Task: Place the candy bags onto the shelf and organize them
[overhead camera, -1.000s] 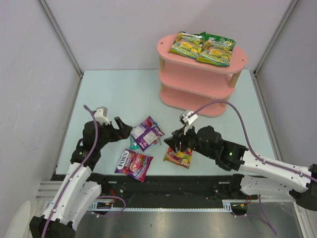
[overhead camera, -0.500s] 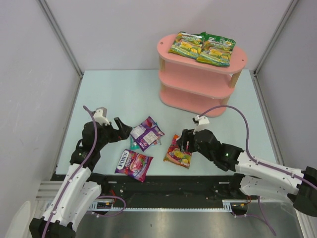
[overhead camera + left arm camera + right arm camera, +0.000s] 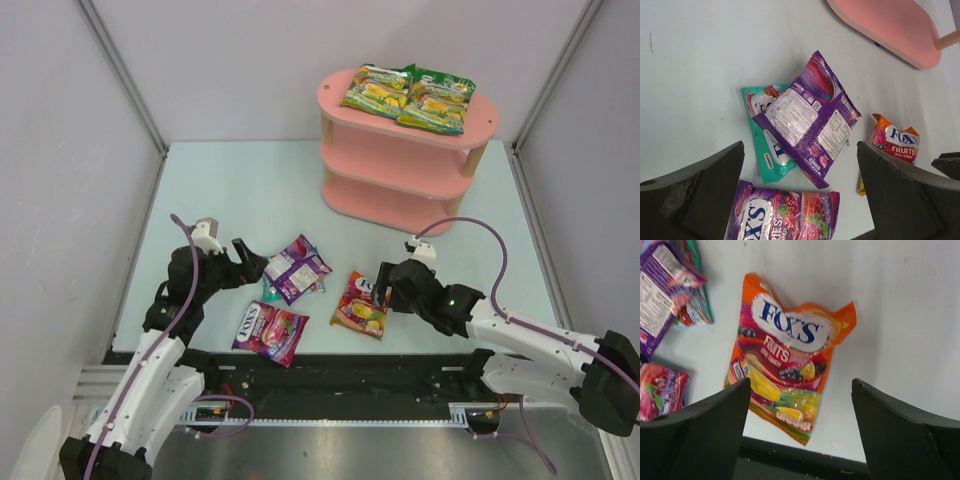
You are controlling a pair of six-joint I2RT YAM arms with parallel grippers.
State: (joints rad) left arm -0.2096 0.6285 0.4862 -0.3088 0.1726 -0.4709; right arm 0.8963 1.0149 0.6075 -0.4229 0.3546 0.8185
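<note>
Bags first: two green-yellow ones sit on the top board of the pink shelf (image 3: 400, 165) at the far right, the left bag (image 3: 377, 88) touching the right bag (image 3: 437, 100). The other four lie on the worktop (image 3: 240, 185), down near the arms. The orange bag (image 3: 785, 355) lies flat with the FOX'S side up, on its own just right of the pile. The purple bag (image 3: 807, 117) is back-side up and overlaps the teal bag (image 3: 759, 107). The magenta bag (image 3: 270, 329) is nearest, by the front edge. The right tool (image 3: 380, 287) hangs right over the orange bag, spread wide and gripping nothing. The left tool (image 3: 255, 266) is wide and empty too, just left of the purple bag.
</note>
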